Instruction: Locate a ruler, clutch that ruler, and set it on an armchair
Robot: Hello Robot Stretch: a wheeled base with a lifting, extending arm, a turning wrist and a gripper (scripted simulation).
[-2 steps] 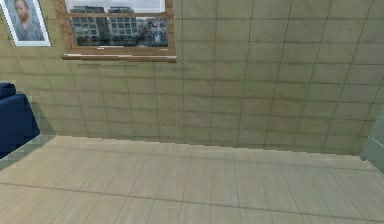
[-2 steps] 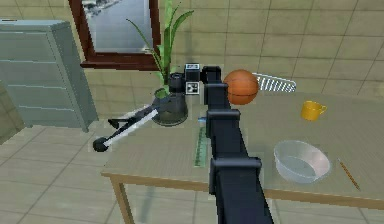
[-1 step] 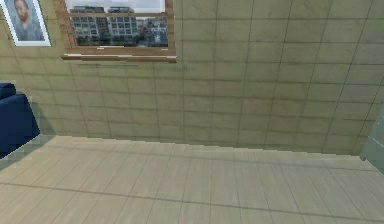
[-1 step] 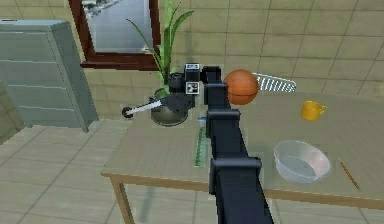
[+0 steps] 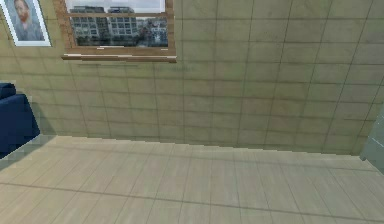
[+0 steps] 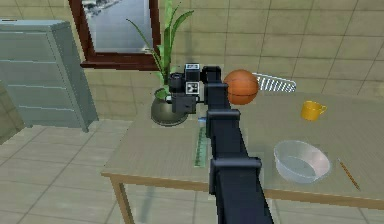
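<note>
A thin pale green strip (image 6: 199, 150), shaped like a ruler, lies flat on the wooden table (image 6: 160, 165), close along the left side of my dark arm bar (image 6: 232, 160). The arm reaches out over the table. At its far end the gripper (image 6: 174, 88) stands in front of a potted plant (image 6: 165, 100), so I cannot tell whether it holds anything. A dark blue upholstered seat (image 5: 12, 120), perhaps an armchair, shows at the forward view's left edge, cut off by the frame.
On the table stand an orange basketball (image 6: 241, 87), a yellow mug (image 6: 313, 110), a clear bowl (image 6: 300, 160), a pencil (image 6: 348, 175) and a white rack (image 6: 277, 85). A grey dresser (image 6: 45, 75) stands left of the table. The forward view has a tiled wall, a window (image 5: 118, 30) and bare floor.
</note>
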